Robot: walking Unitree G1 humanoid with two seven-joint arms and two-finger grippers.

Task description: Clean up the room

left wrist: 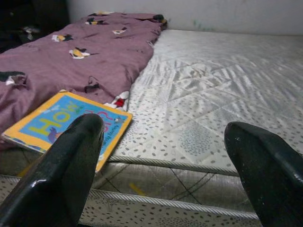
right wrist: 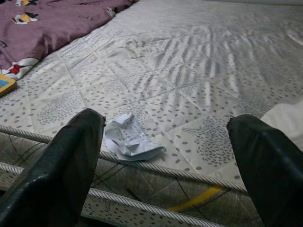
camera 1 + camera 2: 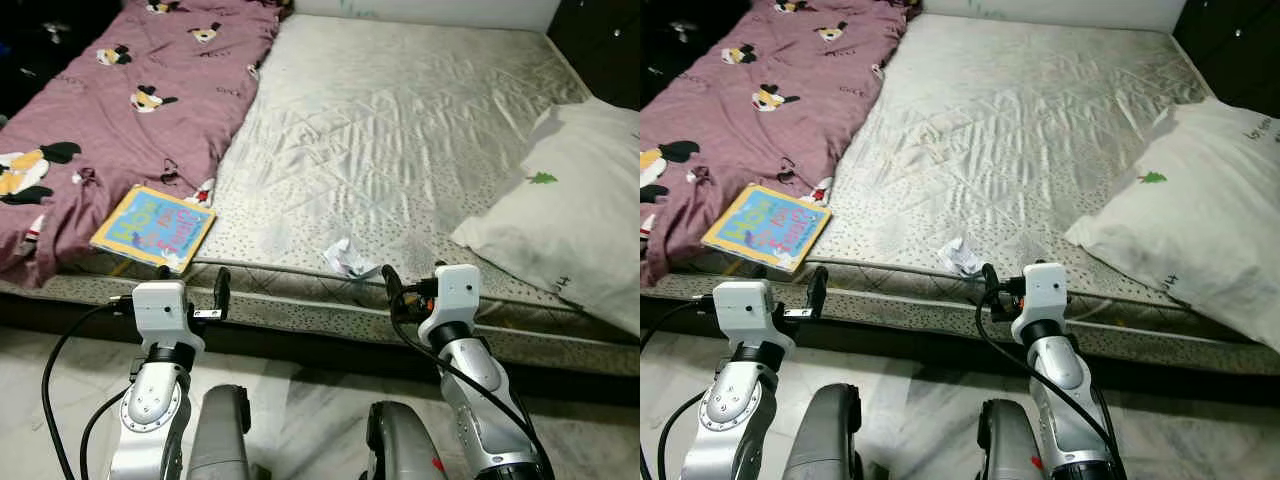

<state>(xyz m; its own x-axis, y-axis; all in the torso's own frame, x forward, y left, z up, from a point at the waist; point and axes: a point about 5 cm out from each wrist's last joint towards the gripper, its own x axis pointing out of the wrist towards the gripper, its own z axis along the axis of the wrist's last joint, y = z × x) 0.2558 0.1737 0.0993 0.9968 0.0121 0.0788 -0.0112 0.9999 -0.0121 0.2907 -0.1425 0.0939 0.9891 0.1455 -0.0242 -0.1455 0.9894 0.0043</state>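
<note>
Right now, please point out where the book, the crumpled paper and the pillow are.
book (image 3: 153,228), left eye view, middle of its blue cover.
crumpled paper (image 2: 129,138), right wrist view, centre of the white wad at the mattress edge.
pillow (image 3: 1200,225), right eye view, middle of its white case.

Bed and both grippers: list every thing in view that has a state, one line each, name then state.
Book: closed, lying flat at the mattress edge, partly on the blanket.
Crumpled paper: scrunched, lying near the mattress edge.
Blanket: spread out, rumpled, over the robot's-left part of the bed.
Pillow: lying on the mattress's right side.
Mattress: bare, wrinkled.
Left gripper: fingers open, holding nothing.
Right gripper: fingers open, holding nothing.
</note>
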